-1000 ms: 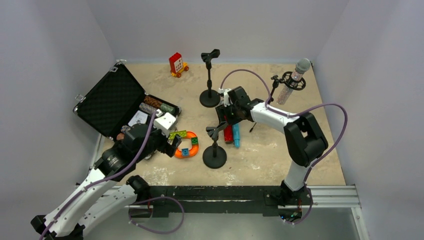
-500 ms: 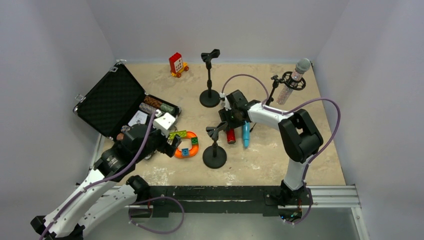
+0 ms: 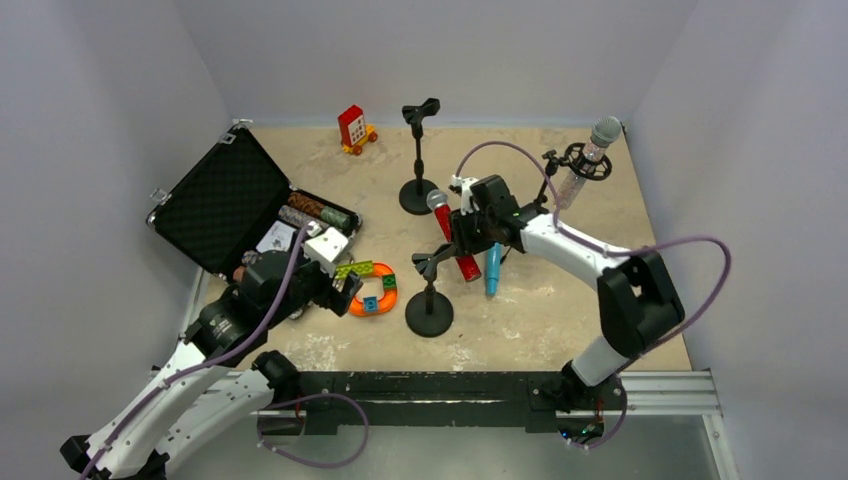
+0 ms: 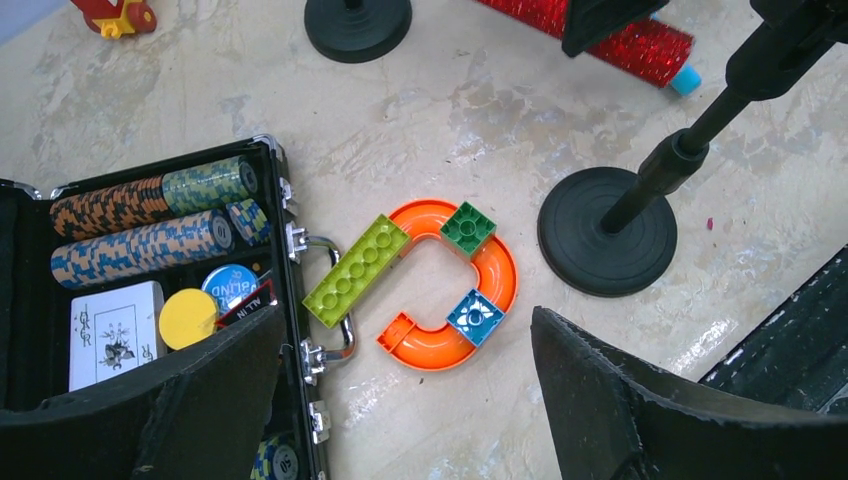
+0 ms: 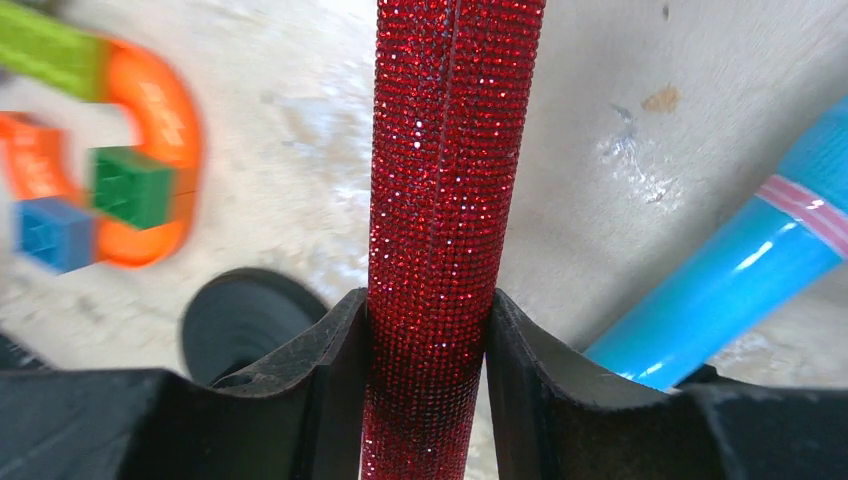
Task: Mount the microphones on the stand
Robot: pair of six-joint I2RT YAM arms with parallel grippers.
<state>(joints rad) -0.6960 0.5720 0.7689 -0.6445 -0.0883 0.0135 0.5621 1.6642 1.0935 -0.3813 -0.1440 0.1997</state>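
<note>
**Top view:** The right gripper [image 3: 470, 233] is clamped around the middle of the red glitter microphone [image 3: 465, 265]. The mic's silver mesh head juts out up and to the left of the fingers, and its red tail slants down toward the near stand [image 3: 430, 315]. Whether the tail touches the table cannot be told. The light-blue microphone [image 3: 492, 268] lies flat just beside that gripper, next to the red tail. The silver glitter microphone [image 3: 590, 152] sits tilted, mesh head up, in the ring holder of a stand well beyond the gripper, at the far right. The left gripper [image 3: 345, 290] hangs just beside the orange ring toy [image 3: 378, 293], next to the open case [image 3: 225, 200].

**Left wrist:** The left gripper [image 4: 410, 390] has its fingers [image 4: 210, 400] spread wide around nothing. The orange ring toy lies ahead between them, and the near stand's round base is ahead to the right. The red glitter shaft is farther off, at the upper right.

**Right wrist:** The red shaft runs straight up between the two black fingers [image 5: 320, 370], pinched on both sides. It is covered in fine rows of sparkle, with a seam down its length. The light-blue mic, smooth with a pink band, lies to the right of the fingers.
</note>
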